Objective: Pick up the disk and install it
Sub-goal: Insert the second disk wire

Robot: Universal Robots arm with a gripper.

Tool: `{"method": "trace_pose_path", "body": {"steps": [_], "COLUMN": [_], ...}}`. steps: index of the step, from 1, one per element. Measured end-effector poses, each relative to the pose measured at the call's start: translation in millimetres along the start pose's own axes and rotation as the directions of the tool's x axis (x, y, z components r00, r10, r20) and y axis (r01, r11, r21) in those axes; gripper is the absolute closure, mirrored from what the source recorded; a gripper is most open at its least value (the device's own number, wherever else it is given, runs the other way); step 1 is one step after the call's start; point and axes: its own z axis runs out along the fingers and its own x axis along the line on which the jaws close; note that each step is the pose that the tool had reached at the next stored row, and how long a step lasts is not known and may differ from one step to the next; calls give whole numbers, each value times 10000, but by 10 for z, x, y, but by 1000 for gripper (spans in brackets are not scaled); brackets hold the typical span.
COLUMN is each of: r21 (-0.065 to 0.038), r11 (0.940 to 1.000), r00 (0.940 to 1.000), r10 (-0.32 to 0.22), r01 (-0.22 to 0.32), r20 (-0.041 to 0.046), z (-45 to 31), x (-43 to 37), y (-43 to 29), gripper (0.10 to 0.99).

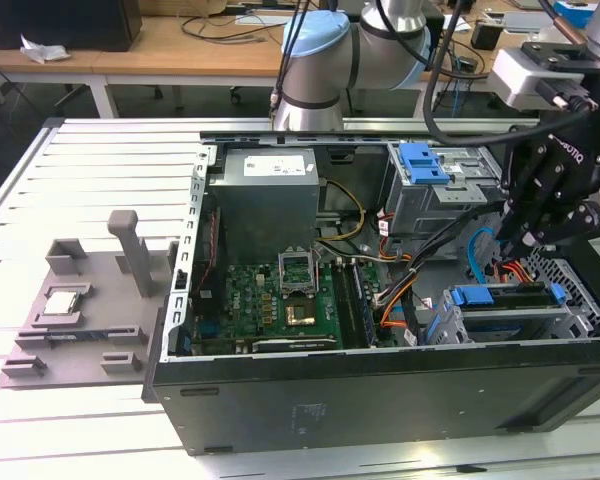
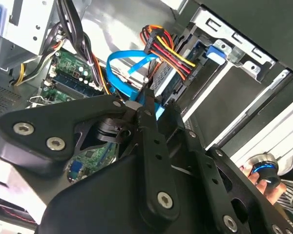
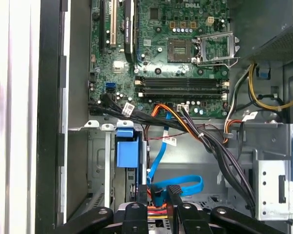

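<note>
The disk (image 1: pixel 515 297) sits edge-up in the lower drive bay at the exterior view's right end of the open computer case (image 1: pixel 380 385), its blue bracket (image 3: pixel 127 148) showing at its ends. Red, yellow and black cables (image 2: pixel 168 51) run to its silver body (image 2: pixel 168 82). My gripper (image 1: pixel 512 240) hangs just above the bay, over the disk's rear end. Its two black fingers (image 3: pixel 142 194) stand a little apart, with a blue data cable (image 3: pixel 183 185) looping behind the gap. Nothing is held between them.
The case also holds a green motherboard (image 1: pixel 280 295), a grey power supply (image 1: pixel 270 190) and an upper bay with a second blue bracket (image 1: pixel 425 160). Cable bundles (image 3: pixel 219 151) cross beside the bay. A grey fixture (image 1: pixel 80 300) carrying a small square chip (image 1: pixel 62 303) lies at the exterior view's left.
</note>
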Motion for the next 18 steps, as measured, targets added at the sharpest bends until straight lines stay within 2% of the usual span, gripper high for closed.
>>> {"method": "trace_pose_path", "body": {"steps": [7, 8, 10, 18], "r21": [0, 0, 0, -1], "r11": [10000, 10000, 10000, 10000], "r00": [10000, 10000, 10000, 10000], "r10": [-12, -12, -12, -12], "r01": [12, 12, 12, 12], "r20": [-1, 0, -1, 0], "z": [1, 1, 1, 1], "x": [1, 1, 1, 1], "y": [5, 5, 6, 7], "gripper": [784, 800, 925, 925]}}
